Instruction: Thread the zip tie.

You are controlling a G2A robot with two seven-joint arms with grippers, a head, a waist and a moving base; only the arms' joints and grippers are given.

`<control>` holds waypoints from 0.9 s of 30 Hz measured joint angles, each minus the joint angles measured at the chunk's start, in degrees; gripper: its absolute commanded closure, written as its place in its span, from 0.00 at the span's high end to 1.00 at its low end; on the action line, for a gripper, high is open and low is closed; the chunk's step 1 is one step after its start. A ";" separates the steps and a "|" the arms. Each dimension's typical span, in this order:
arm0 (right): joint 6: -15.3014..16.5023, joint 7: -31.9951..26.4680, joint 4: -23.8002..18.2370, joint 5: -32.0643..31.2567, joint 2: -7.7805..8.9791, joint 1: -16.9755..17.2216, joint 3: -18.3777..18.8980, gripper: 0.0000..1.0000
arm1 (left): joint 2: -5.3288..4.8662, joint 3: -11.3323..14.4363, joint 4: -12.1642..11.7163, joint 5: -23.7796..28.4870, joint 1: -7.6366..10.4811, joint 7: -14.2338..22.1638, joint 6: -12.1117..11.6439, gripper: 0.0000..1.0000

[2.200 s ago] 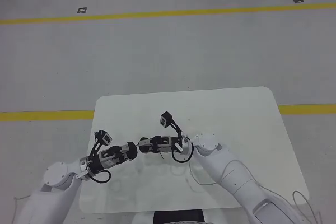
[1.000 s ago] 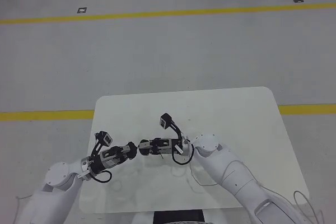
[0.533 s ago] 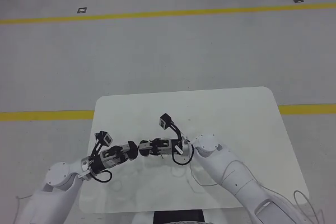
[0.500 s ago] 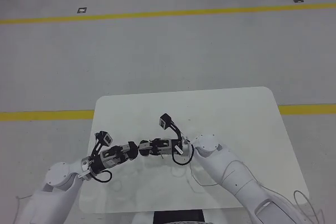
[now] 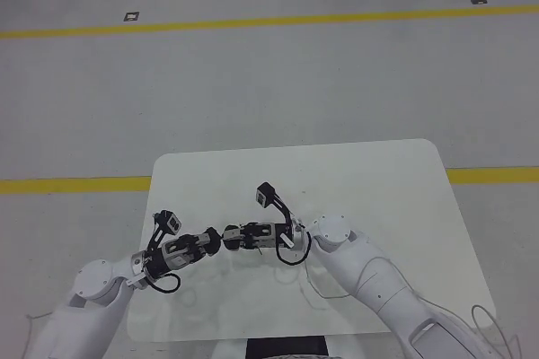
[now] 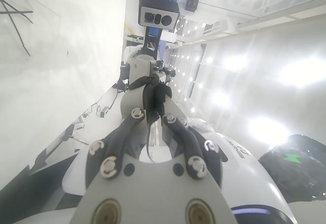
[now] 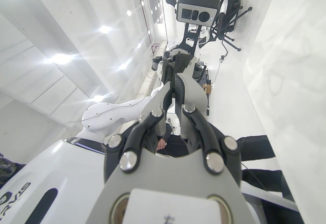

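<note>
Under both pincers, a white counter [image 5: 386, 197] with rounded corners. Above its near half, two arms brought nose to nose: left pincer [image 5: 210, 240] facing right pincer [image 5: 234, 238], tips almost touching. Left pincer drawn narrow on a thin black zip tie [image 6: 149, 133]. Pinches the strap at the tips and lets the loose tail run back toward its own wrist. Just beyond the left pincer's tips, at the front of the right pincer, a dark bunched mass, too tangled to tell apart. Cannot tell whether the right pincer, also drawn narrow, is holding anything. Well off to one side of the left pincer, a few thin black strips [image 6: 17, 18] flat on the counter, crossing one another.
</note>
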State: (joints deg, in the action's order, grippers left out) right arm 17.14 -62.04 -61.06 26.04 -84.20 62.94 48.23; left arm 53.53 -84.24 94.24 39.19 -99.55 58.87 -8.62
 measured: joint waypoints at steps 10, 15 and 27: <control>-0.22 0.61 0.36 0.78 0.26 -0.06 0.42 1.00 | -0.07 -0.05 -0.23 -0.49 0.14 0.10 -0.83 0.00; -0.01 1.02 0.39 1.00 0.65 0.10 1.40 1.00 | -0.16 -0.63 -0.42 -1.76 0.18 0.37 -3.14 0.00; 0.19 5.03 0.31 3.40 1.19 1.17 3.90 1.00 | -0.04 -1.39 -1.68 -2.51 -0.18 0.26 -10.89 0.00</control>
State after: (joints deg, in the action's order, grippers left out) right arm 17.33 -57.01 -60.75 29.44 -83.01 64.11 52.13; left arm 53.49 -85.63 92.56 36.68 -99.73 59.14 -19.51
